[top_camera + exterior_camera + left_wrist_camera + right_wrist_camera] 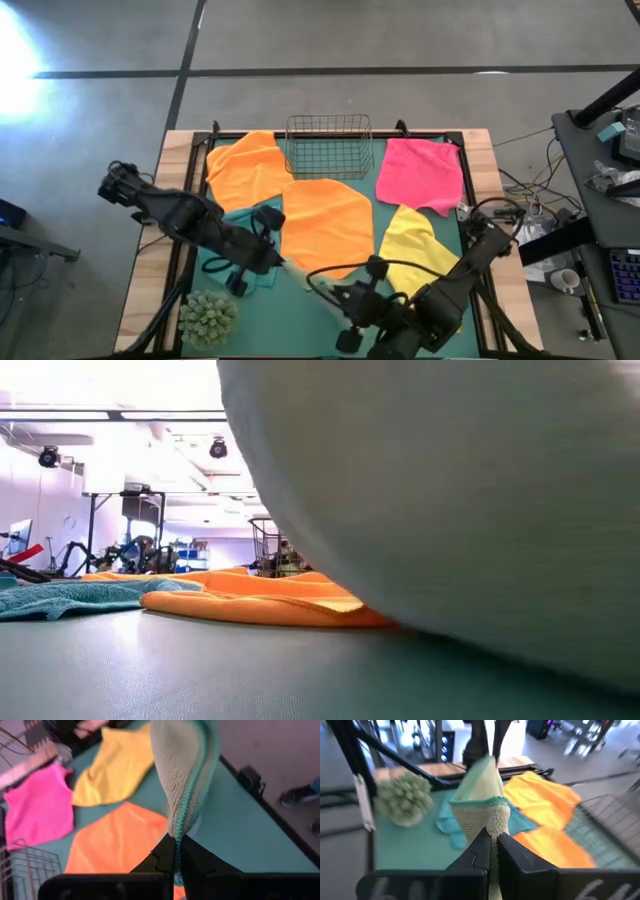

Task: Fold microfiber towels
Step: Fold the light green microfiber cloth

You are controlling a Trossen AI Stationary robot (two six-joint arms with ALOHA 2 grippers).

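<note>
Teal matting (300, 310) covers the wood-framed table. My left gripper (176, 851) and my right gripper (492, 846), both arms reaching inward high over the near half of the table, are each pinched tight on the pale olive-green fuzzy towel with teal stitched edging (184, 765), stretched between them above the mat. Two orange cloths (325, 222), a pink one (420, 172), a yellow one (412, 245) and a teal one (245, 222) lie flat near the wire basket (330, 145).
</note>
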